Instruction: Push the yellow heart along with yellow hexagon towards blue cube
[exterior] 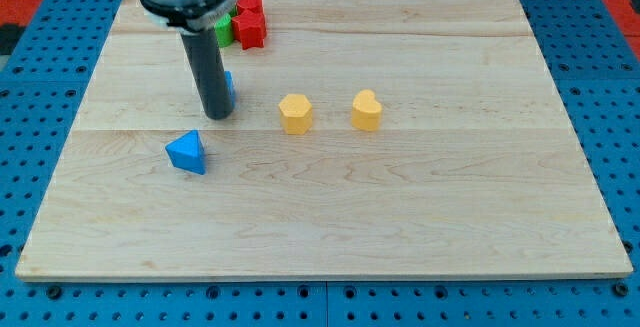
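The yellow hexagon sits near the board's middle, with the yellow heart a short gap to its right. The blue cube is left of the hexagon and mostly hidden behind my rod. My tip rests on the board right in front of the blue cube, well to the left of the hexagon. It touches neither yellow block.
A blue triangular block lies below and left of my tip. Red blocks and a green block cluster at the view's top, beside the rod. The wooden board sits on a blue perforated base.
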